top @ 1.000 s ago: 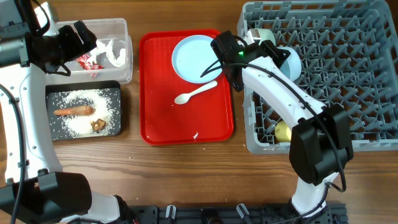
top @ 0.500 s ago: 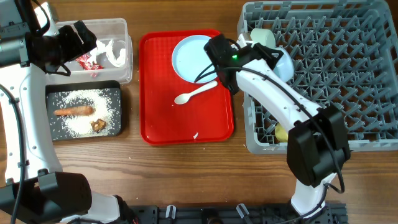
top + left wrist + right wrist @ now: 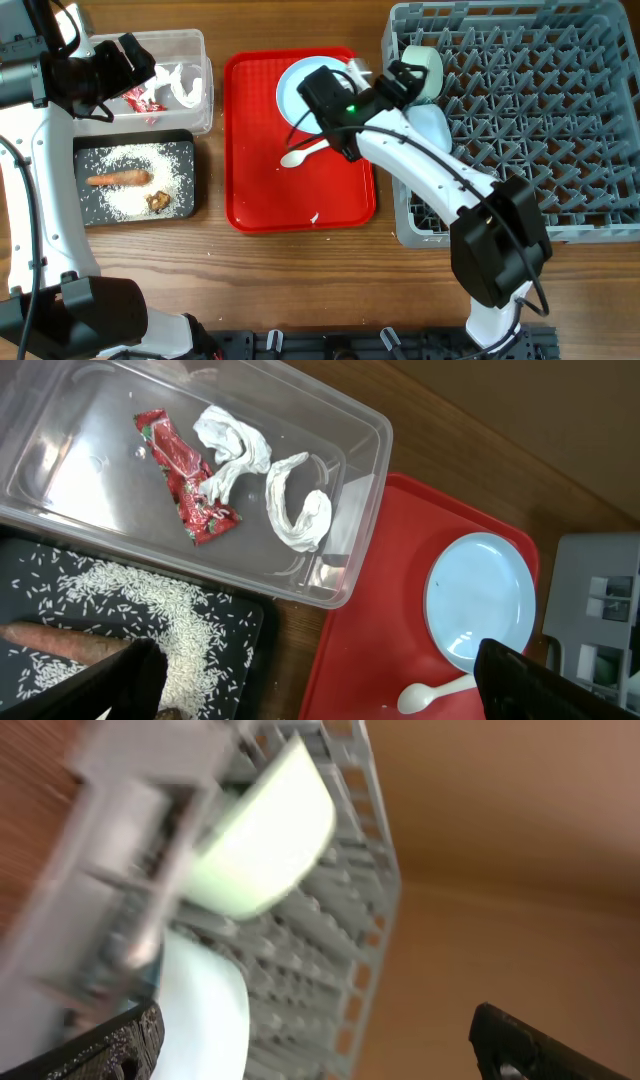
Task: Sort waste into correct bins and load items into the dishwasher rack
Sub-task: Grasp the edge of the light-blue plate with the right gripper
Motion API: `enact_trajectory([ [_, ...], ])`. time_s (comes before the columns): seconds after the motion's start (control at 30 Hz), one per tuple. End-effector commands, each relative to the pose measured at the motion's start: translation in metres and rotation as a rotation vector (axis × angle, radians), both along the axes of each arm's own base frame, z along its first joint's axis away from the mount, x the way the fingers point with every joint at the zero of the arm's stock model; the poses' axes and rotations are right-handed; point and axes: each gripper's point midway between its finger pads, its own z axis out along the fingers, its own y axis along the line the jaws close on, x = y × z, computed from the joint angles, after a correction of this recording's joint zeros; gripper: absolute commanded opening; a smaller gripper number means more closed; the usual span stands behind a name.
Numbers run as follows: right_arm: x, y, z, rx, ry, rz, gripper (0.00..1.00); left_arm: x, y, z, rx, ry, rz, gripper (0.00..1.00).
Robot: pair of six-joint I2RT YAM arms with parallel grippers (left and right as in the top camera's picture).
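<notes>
Before you, a brown wooden plank bench (image 3: 300,270) with lengthwise grain fills the overhead view under soft, even light. In the right wrist view a plain tan surface (image 3: 520,870) lies behind, blurred; wall or bench, unclear.

Bright even light, soft shadows, right wrist view motion-blurred, others sharp

The right arm (image 3: 425,160) and the left arm (image 3: 50,180) are showing white shells between bulky black joints, with thin black cables (image 3: 38,250) trailing along them. A green light (image 3: 352,108) is glowing on the right arm's black wrist block.
</notes>
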Motion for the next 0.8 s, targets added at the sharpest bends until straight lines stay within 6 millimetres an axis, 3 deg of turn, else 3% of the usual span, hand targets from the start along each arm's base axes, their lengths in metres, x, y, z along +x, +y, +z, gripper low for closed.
enact_trajectory([
  [0.0, 0.009, 0.039, 0.018, 0.242, -0.031, 0.100, 1.00, 0.002, 0.002, 0.000, -0.005, -0.002, 0.011, 1.00],
  [0.17, 0.013, 0.099, 0.029, 0.708, -0.057, 0.190, 1.00, 0.002, 0.002, 0.000, -0.005, -0.002, 0.011, 1.00],
  [0.27, -0.007, 0.149, 0.028, 1.034, 0.085, 0.259, 1.00, 0.002, 0.002, 0.000, -0.006, -0.002, 0.011, 1.00],
  [0.37, -0.034, 0.189, 0.028, 1.227, 0.268, 0.357, 1.00, 0.002, 0.002, 0.000, -0.005, -0.002, 0.011, 1.00],
  [0.4, -0.036, 0.195, 0.027, 1.265, 0.288, 0.364, 0.92, 0.002, 0.002, 0.000, -0.005, -0.002, 0.011, 1.00],
  [0.43, -0.034, 0.200, 0.027, 1.318, 0.282, 0.333, 0.78, 0.002, 0.002, 0.000, -0.005, -0.002, 0.011, 1.00],
  [0.53, -0.022, 0.199, 0.013, 1.408, 0.221, 0.161, 0.78, 0.002, 0.002, 0.000, -0.005, -0.002, 0.011, 1.00],
  [0.7, 0.001, 0.151, -0.039, 1.397, -0.043, -0.343, 0.78, 0.002, 0.002, 0.000, -0.005, -0.002, 0.011, 1.00],
  [0.77, 0.005, 0.139, -0.057, 1.387, -0.087, -0.449, 0.78, 0.002, 0.002, 0.000, -0.005, -0.002, 0.011, 1.00],
])
